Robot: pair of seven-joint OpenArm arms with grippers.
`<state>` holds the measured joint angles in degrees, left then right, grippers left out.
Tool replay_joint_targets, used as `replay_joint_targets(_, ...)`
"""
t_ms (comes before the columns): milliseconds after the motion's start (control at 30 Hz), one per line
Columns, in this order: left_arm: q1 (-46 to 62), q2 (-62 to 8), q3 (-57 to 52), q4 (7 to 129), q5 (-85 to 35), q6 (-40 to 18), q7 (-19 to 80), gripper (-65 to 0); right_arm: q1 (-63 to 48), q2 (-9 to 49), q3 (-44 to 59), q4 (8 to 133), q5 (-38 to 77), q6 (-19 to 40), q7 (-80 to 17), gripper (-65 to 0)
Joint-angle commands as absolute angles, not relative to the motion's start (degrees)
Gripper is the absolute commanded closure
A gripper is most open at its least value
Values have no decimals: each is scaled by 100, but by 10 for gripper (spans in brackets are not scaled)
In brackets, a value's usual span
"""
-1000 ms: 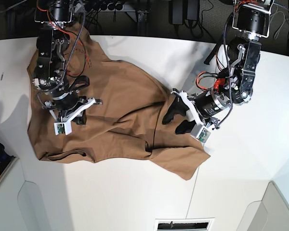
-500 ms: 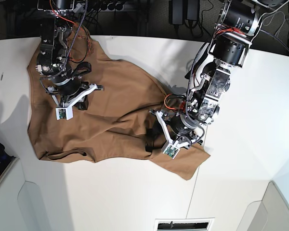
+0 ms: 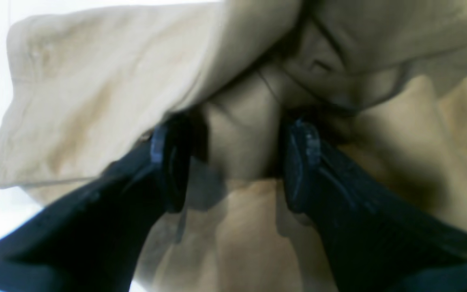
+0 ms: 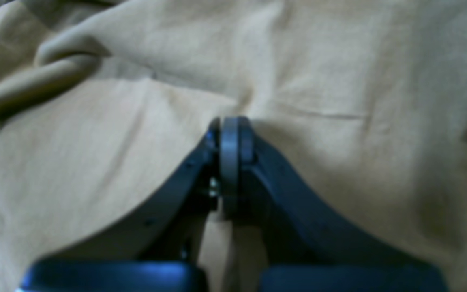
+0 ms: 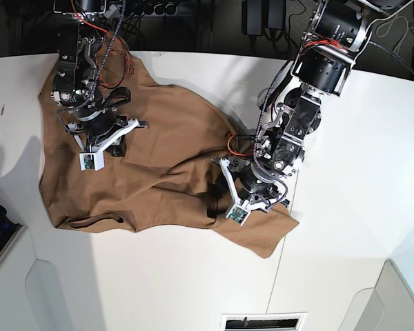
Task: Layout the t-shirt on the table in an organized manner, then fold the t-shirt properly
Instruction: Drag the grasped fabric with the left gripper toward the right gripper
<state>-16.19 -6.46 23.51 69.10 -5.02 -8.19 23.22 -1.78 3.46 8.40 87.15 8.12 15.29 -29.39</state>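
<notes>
Two arms work over one rumpled t-shirt (image 5: 159,165), which lies spread across the near-left part of the table (image 5: 345,227), bunched and creased rather than flat. Its long axis seems to run across the base view from the corner under the right arm to the loose corner beyond the left arm, though with neckline and sleeves buried in folds I cannot tell which end is the collar. The left gripper (image 3: 233,162) stands with jaws about half open, one to each side of a raised ridge of cloth; a thick rolled fold hangs just ahead of the jaws and a flatter flap lies off to one side of them. The right gripper (image 4: 229,134) has its jaws pressed together, tips down on a smooth stretch of shirt, with small wrinkles radiating from the tips and a rolled hem off ahead and to one side; whether any cloth is pinched between them I cannot tell. The main risk, as I judge it, is that the left jaws clamp on several layers at once, so a pull drags the whole bundle instead of opening it. If the right tips are only pressing, the shirt could slide under them and bunch more. A tug along the wrong axis would twist the cloth further.
</notes>
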Motion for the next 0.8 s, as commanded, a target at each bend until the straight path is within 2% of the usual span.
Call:
replay_joint_targets(0,-1774,-541,2340,7000,-526,-840,2279,-368,-161,364,849,8781,794,1544,-3044,0)
replay_joint_targets(433,-2281,-401,2281,7000,-508,-832,2283,-367,-161,366,849,8781,794,1544,-3044,0)
replay_joint_targets(567,-2502,-329,2281,6928,-858,-733,1929,-358,-161,360,849,8781,797,1546,-3050,0)
replay_joint_targets(633,-2674,-176,2281,6696,-869,-604,1747,-301,-161,364,849,8781,794,1544,-3092,0)
replay_joint_targets(767,-3159,196,2281,6005,-613,-777,1389,-127,-163,366,851,8781,768,1546,-3229,0)
